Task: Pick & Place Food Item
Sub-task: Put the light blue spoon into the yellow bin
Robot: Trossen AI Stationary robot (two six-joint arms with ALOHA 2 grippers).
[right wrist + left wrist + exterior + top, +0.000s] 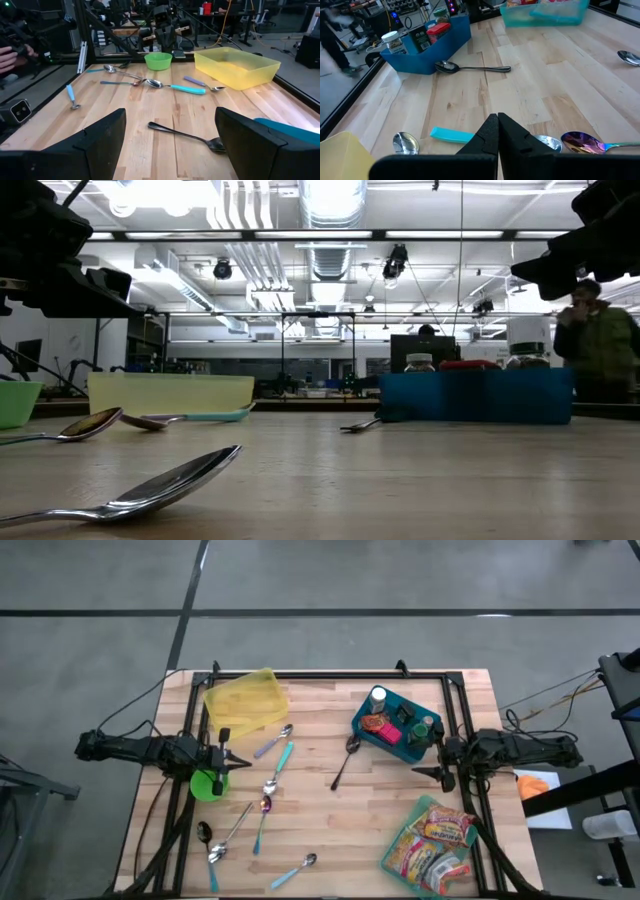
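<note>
From above, the left end effector (pixel 226 755) hovers at the wooden bench's (pixel 330 815) left edge, fingers together, over a small green bowl (pixel 206 785). The right end effector (pixel 438 762) hovers at the right edge, fingers apart and holding nothing, just beside a blue plastic bin (pixel 394 724) of jars and packets. A clear teal tray of colourful snack packets (pixel 432 838) sits at the near right corner; a yellow plastic tub (pixel 243 700) lies near the far left corner.

At bench level, a steel spoon (pixel 130 492) lies foremost, the blue plastic bin (pixel 475 395) beyond.

The left wrist view shows its fingers (pixel 487 137) pressed together above a teal-handled spoon (pixel 451 134).

The right wrist view shows its fingers (pixel 95 140) wide apart over a black-handled spoon (pixel 187 136).
</note>
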